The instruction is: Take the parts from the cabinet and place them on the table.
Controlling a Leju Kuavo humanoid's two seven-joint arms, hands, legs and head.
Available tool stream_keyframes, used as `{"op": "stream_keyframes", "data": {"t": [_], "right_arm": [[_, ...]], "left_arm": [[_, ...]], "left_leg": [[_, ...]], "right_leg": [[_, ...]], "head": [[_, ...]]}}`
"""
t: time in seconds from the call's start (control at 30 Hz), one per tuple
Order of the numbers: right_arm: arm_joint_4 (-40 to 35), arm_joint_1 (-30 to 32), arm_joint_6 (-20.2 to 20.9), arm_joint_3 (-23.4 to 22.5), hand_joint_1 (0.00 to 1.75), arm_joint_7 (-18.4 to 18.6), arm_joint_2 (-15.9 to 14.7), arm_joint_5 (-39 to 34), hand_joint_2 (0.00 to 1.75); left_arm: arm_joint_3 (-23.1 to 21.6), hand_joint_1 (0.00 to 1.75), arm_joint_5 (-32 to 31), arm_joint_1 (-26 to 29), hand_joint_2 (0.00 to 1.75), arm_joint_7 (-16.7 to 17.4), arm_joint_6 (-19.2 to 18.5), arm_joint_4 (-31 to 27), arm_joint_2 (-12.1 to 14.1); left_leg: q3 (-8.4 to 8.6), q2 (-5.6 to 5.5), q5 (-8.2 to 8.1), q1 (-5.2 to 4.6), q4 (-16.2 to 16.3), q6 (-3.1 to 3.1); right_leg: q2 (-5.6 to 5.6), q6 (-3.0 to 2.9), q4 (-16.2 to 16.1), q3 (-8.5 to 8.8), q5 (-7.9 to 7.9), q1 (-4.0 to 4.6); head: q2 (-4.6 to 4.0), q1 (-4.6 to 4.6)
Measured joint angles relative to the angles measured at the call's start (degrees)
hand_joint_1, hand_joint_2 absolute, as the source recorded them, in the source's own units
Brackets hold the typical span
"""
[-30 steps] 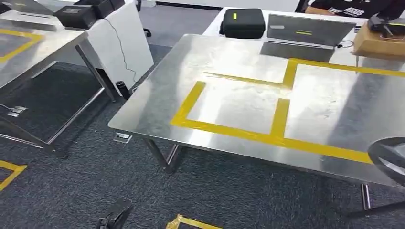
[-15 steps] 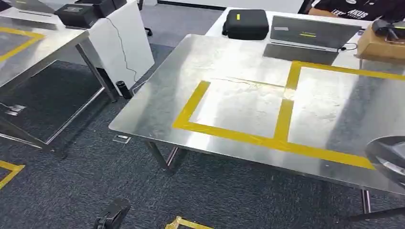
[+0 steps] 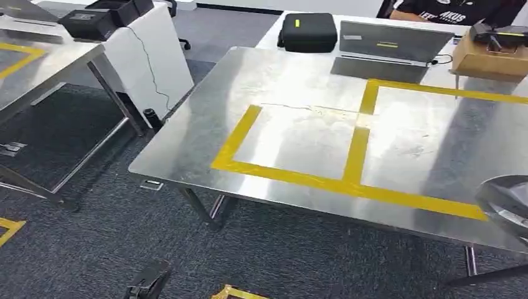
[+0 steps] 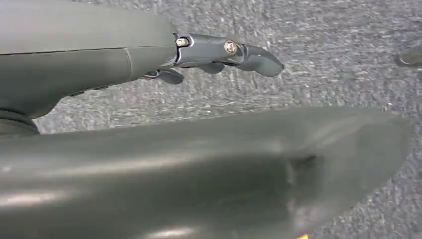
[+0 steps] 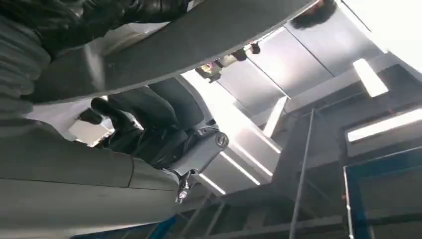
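Part (image 3: pixel 507 204): dark grey, round, dish-like piece with smooth sheen, cut off by frame edge at 4 o'clock in head view, overlapping near right edge of desk (image 3: pixel 187 143); contact cannot be told. Desk: steel top, bare, marked with yellow tape rectangles (image 3: pixel 292 177). Right wrist view: broad grey curved part (image 5: pixel 179 47) against fingers (image 5: pixel 164 129).

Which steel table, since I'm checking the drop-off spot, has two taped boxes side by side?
The big steel table ahead, its yellow tape forming adjoining boxes; the left steel table shows one corner.

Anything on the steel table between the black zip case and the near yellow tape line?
Nothing: the head view shows bare steel table between the black zip case and yellow tape line.
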Motion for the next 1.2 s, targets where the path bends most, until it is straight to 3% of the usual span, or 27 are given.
{"op": "stream_keyframes", "data": {"t": [0.1, 0.13, 0.17, 0.27, 0.3, 0.33, 0.37, 0.43, 0.47, 0.5, 0.53, 0.6, 0.67, 0.7, 0.77, 0.8, 0.83, 0.9, 0.93, 0.97, 1.0, 1.13, 1.2], "right_arm": [[0.04, 0.11, 0.00, -0.02, 1.75, 0.02, 0.04, -0.02, 1.75], [0.07, 0.11, 0.00, -0.06, 1.75, 0.00, 0.00, -0.02, 1.75], [0.09, 0.09, 0.00, -0.09, 1.75, 0.00, 0.00, -0.07, 1.75], [0.17, 0.10, 0.00, 0.00, 1.75, 0.00, 0.00, -0.20, 1.75], [0.29, 0.09, 0.00, 0.00, 1.75, 0.02, 0.00, -0.20, 1.75], [0.39, 0.06, 0.00, 0.00, 1.75, 0.02, 0.00, -0.20, 1.75], [0.46, 0.06, 0.00, 0.00, 1.75, 0.02, 0.00, -0.20, 1.75], [0.46, 0.05, 0.00, 0.00, 1.75, 0.00, 0.00, -0.06, 1.75], [0.53, -0.03, 0.00, 0.02, 1.75, 0.00, 0.02, -0.02, 1.75], [0.61, -0.09, 0.00, 0.11, 1.75, -0.02, 0.11, -0.02, 1.75], [0.64, -0.03, -0.02, 0.05, 1.75, -0.09, 0.13, 0.02, 1.75], [0.66, 0.12, -0.02, 0.05, 1.75, -0.11, 0.20, 0.09, 1.75], [0.63, 0.10, -0.02, 0.00, 1.75, -0.13, 0.24, 0.31, 1.75], [0.64, 0.10, 0.00, 0.02, 1.75, -0.15, 0.28, 0.31, 1.75], [0.64, 0.08, 0.00, 0.02, 1.75, -0.15, 0.28, 0.31, 1.75], [0.64, 0.10, 0.00, 0.02, 1.75, -0.15, 0.28, 0.31, 1.75], [0.64, 0.12, 0.00, 0.05, 1.75, -0.15, 0.35, 0.31, 1.75], [0.63, 0.10, 0.00, 0.02, 1.75, -0.15, 0.35, 0.33, 1.75], [0.64, 0.11, 0.00, 0.02, 1.75, -0.15, 0.35, 0.35, 1.75], [0.64, 0.12, 0.00, 0.02, 1.75, -0.15, 0.35, 0.35, 1.75], [0.63, 0.07, 0.00, 0.05, 1.75, -0.17, 0.44, 0.33, 1.75], [0.63, 0.08, 0.02, 0.13, 1.75, -0.15, 0.57, 0.42, 1.75], [0.64, 0.01, 0.00, 0.07, 1.75, -0.15, 0.57, 0.35, 1.75]], "left_arm": [[0.00, 0.00, -0.02, 0.05, 0.00, 0.02, 0.00, 0.00, 0.06], [0.02, 0.00, -0.02, 0.07, 0.00, 0.02, 0.00, 0.00, -0.07], [0.02, 0.00, 0.00, 0.00, 0.00, 0.00, 0.00, 0.00, 0.00], [0.02, 0.00, 0.00, -0.14, 0.00, 0.00, -0.02, 0.00, -0.09], [0.02, 0.00, -0.02, -0.09, 0.00, 0.02, -0.02, 0.00, -0.09], [0.02, 0.00, 0.00, -0.03, 0.00, 0.02, 0.00, 0.00, -0.11], [0.02, 0.00, 0.00, -0.02, 0.00, 0.02, 0.00, 0.00, -0.11], [0.02, 0.00, 0.00, -0.03, 0.00, 0.02, 0.00, 0.00, -0.13], [0.04, 0.00, 0.00, -0.01, 0.00, 0.04, 0.00, 0.00, -0.07], [0.04, 0.00, 0.00, -0.03, 0.00, 0.07, 0.02, 0.00, -0.02], [0.07, 0.00, 0.00, 0.01, 0.00, 0.11, 0.02, 0.00, -0.02], [0.09, 0.00, -0.02, 0.11, 0.00, 0.11, 0.00, 0.00, -0.02], [0.11, 0.00, -0.02, 0.09, 0.00, 0.11, 0.00, 0.00, 0.11], [0.11, 0.00, -0.04, 0.06, 0.00, 0.11, -0.04, 0.00, 0.00], [0.11, 0.00, -0.04, 0.10, 0.00, 0.11, -0.04, 0.00, -0.02], [0.13, 0.00, -0.02, 0.20, 0.00, 0.15, -0.04, 0.00, -0.04], [0.13, 0.00, -0.02, 0.33, 0.00, 0.18, -0.04, 0.00, -0.04], [0.13, 0.00, -0.02, 0.39, 0.00, 0.18, -0.04, 0.00, -0.02], [0.13, 0.00, -0.04, 0.38, 0.00, 0.18, -0.04, 0.00, 0.00], [0.15, 0.00, -0.02, 0.39, 0.00, 0.17, -0.04, 0.00, 0.09], [0.13, 0.00, -0.04, 0.34, 0.00, 0.17, -0.09, 0.00, 0.22], [0.15, 0.00, -0.04, 0.39, 0.00, 0.15, -0.07, 0.00, 0.22], [0.17, 0.00, -0.02, 0.40, 0.00, 0.15, -0.07, 0.00, 0.24]], "left_leg": [[0.17, -0.05, -0.07, -0.27, -1.08, -0.04], [0.97, 0.06, 0.55, 0.50, -2.37, -0.36], [1.30, 0.08, 0.63, 0.37, -2.82, -0.27], [1.29, 0.12, 0.55, 0.42, -2.83, 0.00], [1.29, 0.13, 0.48, 0.42, -2.78, -0.04], [1.35, 0.13, 0.40, 0.44, -2.73, -0.11], [1.46, 0.13, 0.27, 0.50, -2.67, -0.23], [1.76, 0.06, -0.31, 0.66, -2.13, -0.79], [1.72, 0.00, -0.66, 0.62, -1.84, -1.16], [1.45, -0.03, -0.85, 0.19, -1.41, -1.44], [1.23, -0.03, -0.78, 0.19, -1.22, -1.78], [1.22, -0.02, -0.72, 0.22, -1.15, -1.89], [0.81, 0.04, -2.12, 0.28, 0.39, -2.68], [-0.62, 0.06, -3.83, 0.43, 3.67, -3.09], [-5.20, 0.07, -7.30, 0.83, 12.73, -3.49], [-6.99, 0.07, -7.99, 0.90, 15.81, -3.52], [-7.69, 0.07, -7.25, 0.91, 16.41, -3.40], [-6.27, 0.06, -3.61, 0.87, 12.30, -2.96], [-3.28, 0.04, 0.40, 0.71, 5.37, -2.20], [-1.62, 0.01, 1.70, 0.40, 1.35, -1.34], [-1.01, 0.12, 0.85, 0.17, 0.92, -0.91], [-0.31, 0.07, 0.51, 0.10, -1.40, -0.74], [0.92, 0.15, 0.87, 0.58, -2.58, -0.47]], "right_leg": [[-0.15, 1.10, -0.59, 0.03, 0.23, -0.30], [-0.11, 1.34, -0.26, -0.46, -0.27, -0.47], [-0.22, 1.47, 1.15, -0.94, -1.38, -0.34], [-0.23, 2.13, 13.07, -6.93, -6.82, -0.53], [-0.25, 2.33, 15.65, -8.45, -7.33, -0.53], [-0.27, 2.44, 15.79, -8.73, -6.63, -0.54], [-0.29, 2.56, 13.43, -7.77, -4.44, -0.63], [-0.43, 2.85, 2.89, -2.56, 1.45, -0.95], [-0.41, 2.92, 0.30, -1.14, 0.67, -0.91], [-0.40, 2.71, -0.41, -0.92, 0.31, -0.57], [-0.26, 1.57, -0.22, -0.68, 0.61, -0.65], [-0.17, 1.30, -0.10, -0.83, 0.66, -0.56], [-0.25, 0.40, -0.41, -0.25, 0.59, -0.94], [-0.36, 0.02, -0.41, -0.06, 0.39, -0.96], [-0.41, -0.31, -0.40, 0.16, 0.17, -0.87], [-0.39, -0.39, -0.40, 0.25, 0.07, -0.83], [-0.33, -0.43, -0.40, 0.44, -0.06, -0.80], [-0.18, -0.38, -0.40, 0.87, -0.33, -0.69], [-0.12, -0.22, -0.41, 1.41, -0.67, -0.53], [-0.13, -0.03, -0.50, 1.50, -0.89, -0.72], [-0.10, 0.36, -0.51, 1.37, -1.07, -0.40], [-0.16, 1.74, -1.13, 1.63, -0.99, -0.72], [-0.21, 1.85, 2.17, -0.06, -3.16, -0.85]], "head": [[0.00, -0.42], [0.00, -0.37], [0.00, -0.15], [0.00, -0.02], [0.00, -0.05], [0.00, 0.02], [0.00, -0.02], [0.02, -0.02], [0.02, 0.02], [0.00, 0.15], [0.00, -0.16], [0.02, -0.13], [0.00, -0.20], [0.00, -0.48], [0.00, -0.48], [0.02, -0.50], [0.00, -0.48], [0.00, -0.57], [0.02, -0.50], [0.00, -0.50], [0.02, -0.20], [0.02, -0.64], [0.00, -0.29]]}}
